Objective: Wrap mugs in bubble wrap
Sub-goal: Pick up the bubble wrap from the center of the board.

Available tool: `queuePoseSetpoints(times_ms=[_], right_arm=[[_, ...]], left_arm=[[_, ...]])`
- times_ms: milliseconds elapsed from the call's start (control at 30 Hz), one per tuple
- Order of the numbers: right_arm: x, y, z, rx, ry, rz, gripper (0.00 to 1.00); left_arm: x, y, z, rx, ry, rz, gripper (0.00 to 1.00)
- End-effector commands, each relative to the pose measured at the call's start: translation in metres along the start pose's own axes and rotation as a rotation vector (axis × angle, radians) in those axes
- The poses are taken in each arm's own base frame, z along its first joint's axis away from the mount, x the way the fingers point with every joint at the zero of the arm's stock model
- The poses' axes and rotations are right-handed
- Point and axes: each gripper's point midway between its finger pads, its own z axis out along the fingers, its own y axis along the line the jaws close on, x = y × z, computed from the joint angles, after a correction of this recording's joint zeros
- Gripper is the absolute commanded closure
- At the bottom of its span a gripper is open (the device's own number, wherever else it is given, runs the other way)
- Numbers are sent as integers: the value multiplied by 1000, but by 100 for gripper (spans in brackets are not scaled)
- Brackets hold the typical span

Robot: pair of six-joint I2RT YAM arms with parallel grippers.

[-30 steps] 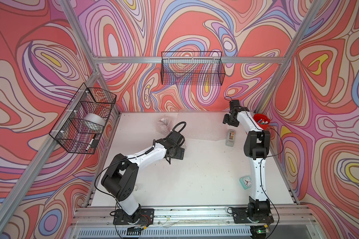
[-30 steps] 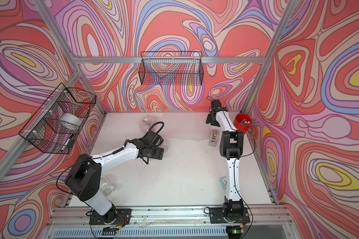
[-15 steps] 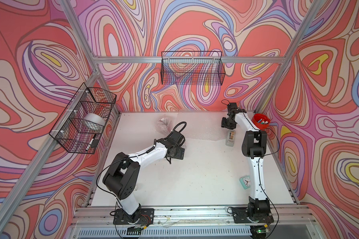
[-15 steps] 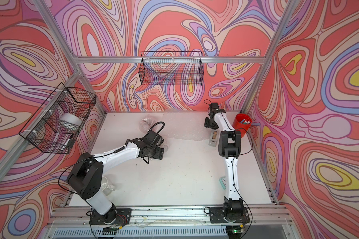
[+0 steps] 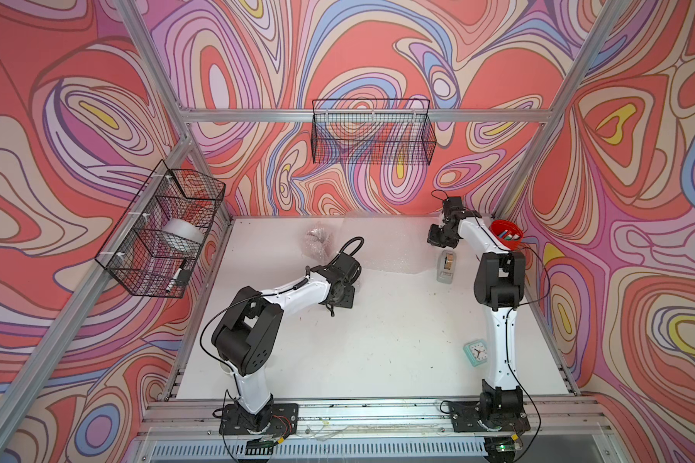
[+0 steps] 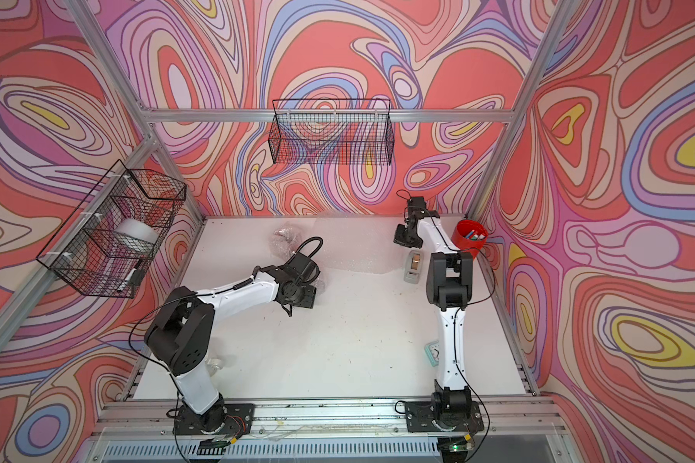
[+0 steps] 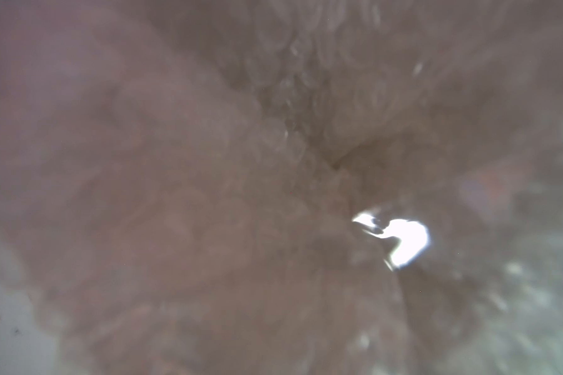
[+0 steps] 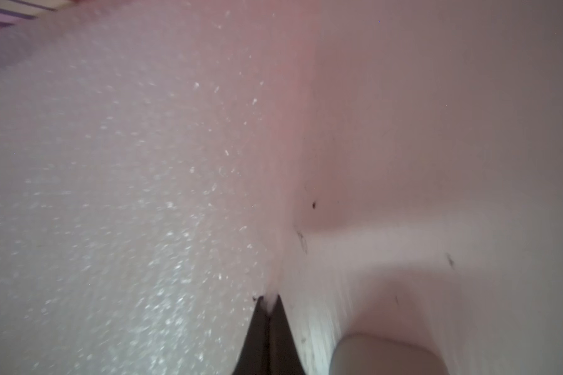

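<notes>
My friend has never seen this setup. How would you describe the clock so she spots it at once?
On the white table, near the edge where the arms are mounted, find the right arm and its lower white link. The clock lies beside it. It is the only mint-green square with a white dial; the grey tape dispenser and red pen cup stand farther back.

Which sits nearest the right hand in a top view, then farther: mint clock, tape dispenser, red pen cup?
1. tape dispenser, just robot-side of the right hand.
2. red pen cup, by the right wall.
3. mint clock, far forward beside the right arm.
</notes>
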Motion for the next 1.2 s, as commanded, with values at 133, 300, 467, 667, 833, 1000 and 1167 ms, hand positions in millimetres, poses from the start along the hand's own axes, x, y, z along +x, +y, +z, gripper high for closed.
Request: queuePoseSetpoints(times_ms=[133,300,467,667,833,1000,1167], right_arm=[[-39,24,-175,-3,-350,14,100],[-9,24,-261,15,-464,14,100],[32,24,-318,-28,-485,28,100],[85,44,-345,-163,-409,11,100],[119,83,-375,-427,-344,-49,100],[146,153,-419,-895,-256,-114,100],[165,196,-466,-1182,-268,-214,100]], left_arm=[[-31,4,8,-97,19,-44,40],[-59,7,27,-111,43,-74,42],[-90,11,47,-116,46,-90,43],[-137,7,59,-74,9,-88,43],[-170,-3,58,-1,-17,-97,25],[-190,-22,-3,142,-103,-121,5],[-194,-22,-101,268,-259,-158,3]])
